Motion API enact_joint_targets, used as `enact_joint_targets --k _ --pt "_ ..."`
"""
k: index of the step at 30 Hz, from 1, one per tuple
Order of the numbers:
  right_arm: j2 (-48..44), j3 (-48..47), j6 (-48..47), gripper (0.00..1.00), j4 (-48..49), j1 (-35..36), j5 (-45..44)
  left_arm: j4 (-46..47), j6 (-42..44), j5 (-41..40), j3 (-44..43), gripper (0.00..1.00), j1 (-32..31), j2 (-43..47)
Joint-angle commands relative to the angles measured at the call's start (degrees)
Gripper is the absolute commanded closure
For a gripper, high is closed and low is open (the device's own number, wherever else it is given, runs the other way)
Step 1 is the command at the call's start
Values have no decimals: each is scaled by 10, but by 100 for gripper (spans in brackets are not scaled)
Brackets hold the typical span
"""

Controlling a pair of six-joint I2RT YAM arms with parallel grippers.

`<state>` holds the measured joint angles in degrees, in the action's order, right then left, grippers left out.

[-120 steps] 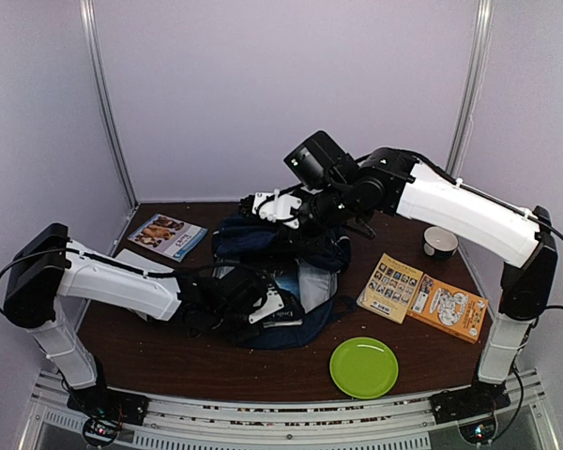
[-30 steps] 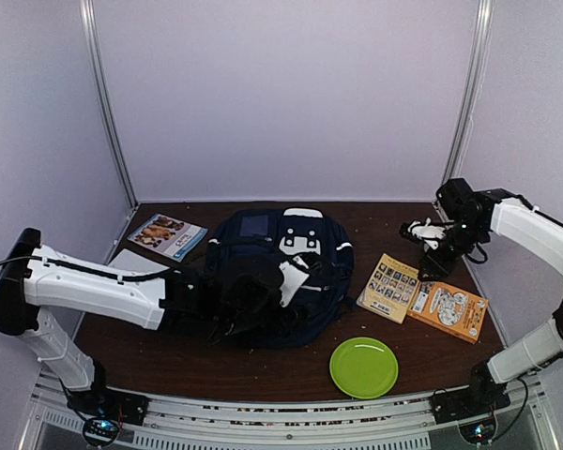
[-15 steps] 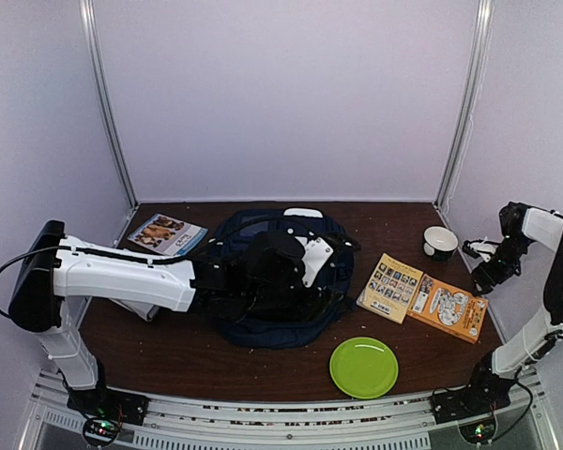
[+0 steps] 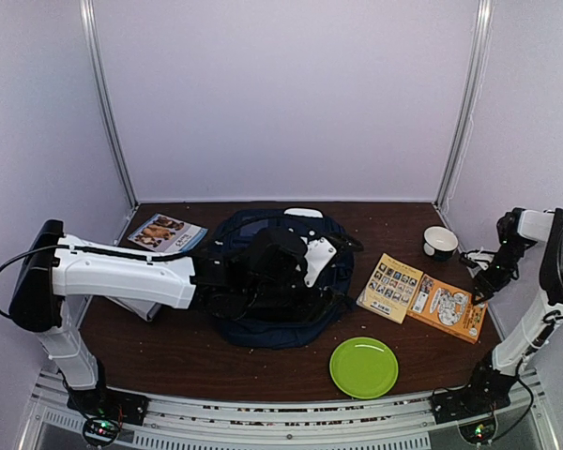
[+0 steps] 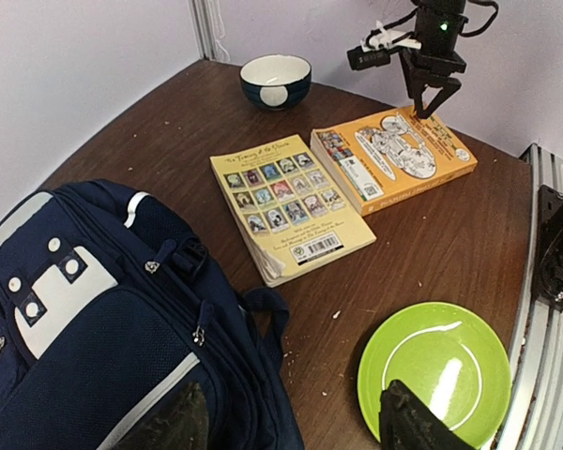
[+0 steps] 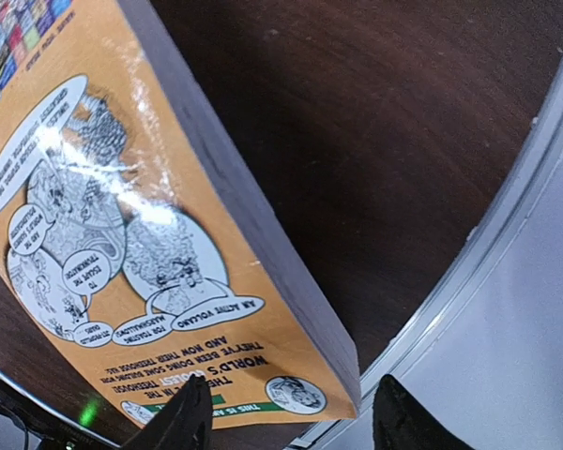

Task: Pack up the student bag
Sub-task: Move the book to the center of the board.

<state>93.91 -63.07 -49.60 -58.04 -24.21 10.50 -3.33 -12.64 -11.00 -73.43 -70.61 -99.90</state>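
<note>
Both pairs of jaws stand apart and hold nothing. The left gripper [image 5: 296, 427] hovers over the navy backpack [image 4: 272, 328], which lies flat at the centre of the table [image 4: 169, 347] in the overhead view. At the right edge, the right gripper [image 6: 291, 417] hangs over a corner of the orange book [image 6: 122, 234].

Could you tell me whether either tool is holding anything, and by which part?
Nothing is held. The left tool is open over the student bag; the right tool is open over the orange book.
</note>
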Motion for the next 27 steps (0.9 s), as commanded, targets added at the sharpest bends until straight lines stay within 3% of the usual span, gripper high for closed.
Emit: enact_joint_targets --k 1,9,16,21,27 --pt "-5 30 -37 45 -35 -3 33 3 19 24 -33 35 0 -11" --pt "-52 80 -88 55 -123 7 86 -12 26 18 -52 35 0 -26" --pt "-192 139 -170 56 -208 64 44 -3 11 12 -35 36 0 -28" --pt "-194 48 -123 55 -232 66 37 5 6 11 -23 36 0 -28" --pt "-130 -17 -37 52 -169 69 82 8 6 7 -12 36 0 -20"
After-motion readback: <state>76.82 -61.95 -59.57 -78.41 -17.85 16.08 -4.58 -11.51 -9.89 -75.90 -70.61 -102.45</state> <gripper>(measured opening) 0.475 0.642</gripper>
